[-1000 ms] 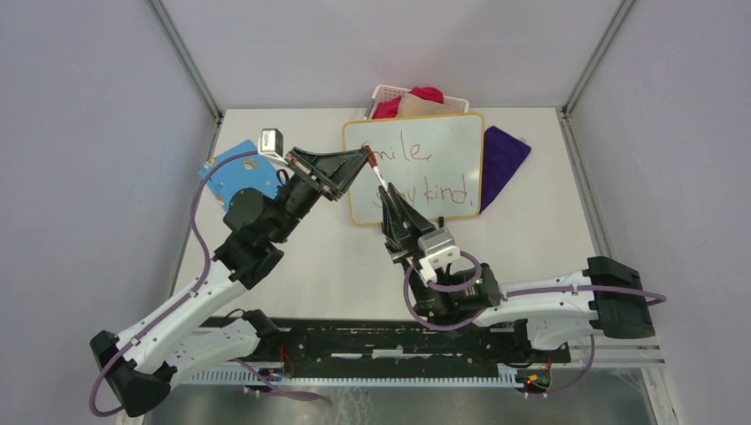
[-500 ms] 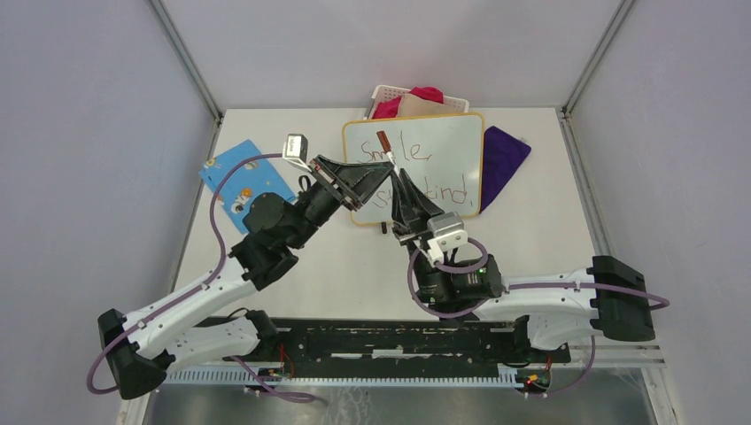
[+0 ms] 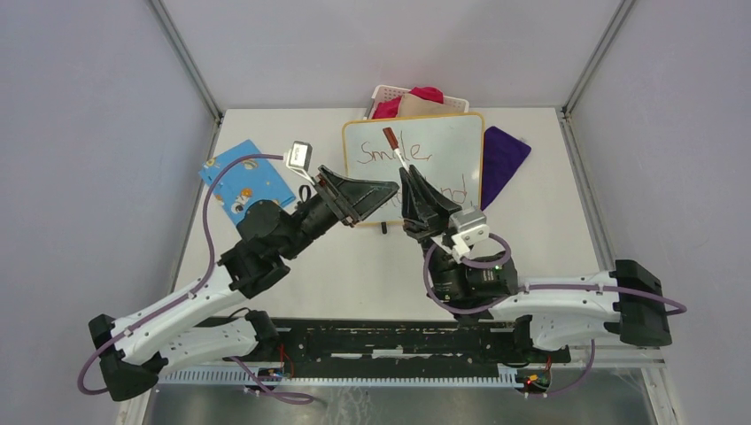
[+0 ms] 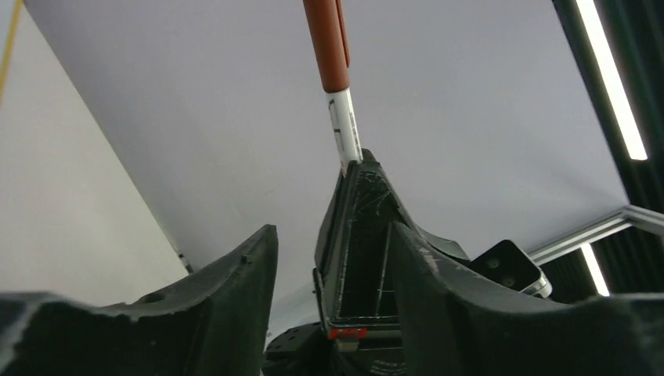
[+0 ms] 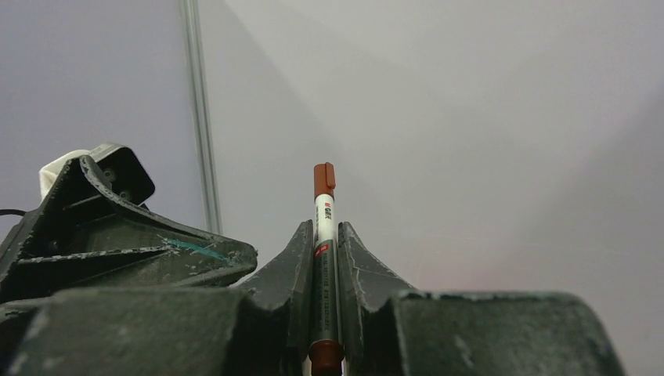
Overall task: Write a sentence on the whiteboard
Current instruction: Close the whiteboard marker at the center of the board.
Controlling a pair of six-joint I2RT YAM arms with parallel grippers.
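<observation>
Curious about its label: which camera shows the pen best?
Right wrist: the pen is close, label facing, clamped in the right pincer. Left wrist shows only its capped end; the top view shows it tiny.

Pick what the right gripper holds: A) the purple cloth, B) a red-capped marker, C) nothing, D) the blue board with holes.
B: in the right wrist view the right gripper is closed on the barrel of the red-capped marker, with the capped end sticking out past its fingertips.
</observation>
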